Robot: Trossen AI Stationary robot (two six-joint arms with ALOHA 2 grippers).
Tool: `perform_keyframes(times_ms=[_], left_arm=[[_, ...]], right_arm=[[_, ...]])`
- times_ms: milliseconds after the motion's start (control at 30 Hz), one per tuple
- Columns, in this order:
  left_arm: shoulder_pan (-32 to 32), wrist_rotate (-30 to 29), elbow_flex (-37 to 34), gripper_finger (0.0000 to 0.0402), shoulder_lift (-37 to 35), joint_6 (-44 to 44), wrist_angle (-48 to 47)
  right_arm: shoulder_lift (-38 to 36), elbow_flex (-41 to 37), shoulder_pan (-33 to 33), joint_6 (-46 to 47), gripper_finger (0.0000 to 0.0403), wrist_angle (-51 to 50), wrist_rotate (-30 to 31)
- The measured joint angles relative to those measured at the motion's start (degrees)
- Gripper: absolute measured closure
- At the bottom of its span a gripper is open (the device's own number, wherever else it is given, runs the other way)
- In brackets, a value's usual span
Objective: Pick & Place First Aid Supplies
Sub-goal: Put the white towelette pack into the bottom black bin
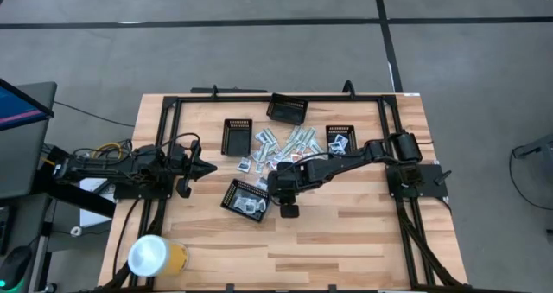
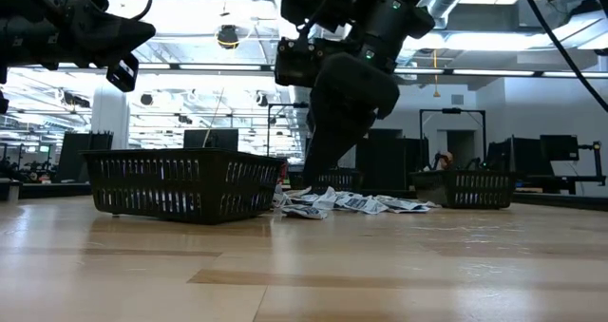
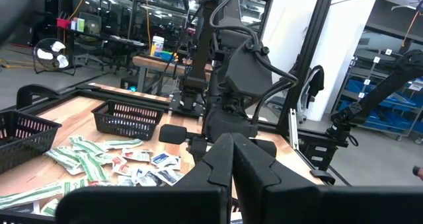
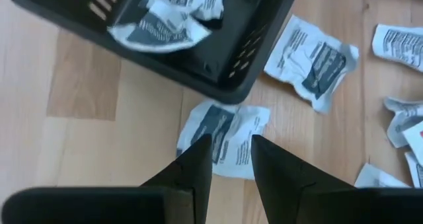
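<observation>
The first aid supplies (image 1: pixel 281 150) lie in a loose heap of white sachets and green-white strips at the table's middle. One white sachet with a dark print (image 4: pixel 225 128) lies flat on the wood beside a corner of the near black mesh tray (image 1: pixel 244 200), which holds a few packets (image 4: pixel 158 22). My right gripper (image 4: pixel 230 139) slants down over that sachet. It is open, with one fingertip over each side of the sachet's near edge. My left gripper (image 1: pixel 207 168) waits shut above the table's left side, pointing toward the middle. My right gripper comes at the lone sachet's near edge (image 4: pixel 228 159) slanting down from the table's right. The sachet lies flat on the wood. I cannot tell whether the fingertips (image 4: pixel 201 151) touch it.
Three more black mesh trays stand behind the heap: left (image 1: pixel 236 137), far (image 1: pixel 288 109) and right (image 1: pixel 340 140). A white and yellow cup (image 1: pixel 157 257) sits at the near left corner. Black frame rails (image 1: pixel 173 111) border the table. Bare wood lies toward the near edge.
</observation>
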Motion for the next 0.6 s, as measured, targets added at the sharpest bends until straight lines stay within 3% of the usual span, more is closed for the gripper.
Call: perform_keyframes(times_ms=[600], left_arm=[[-0.1, 0.0, 0.0, 0.0394, 0.0, 0.0, 0.3]], right_arm=[[3.9, 0.1, -0.6, 4.4, 0.0303, 2.8, -0.2]])
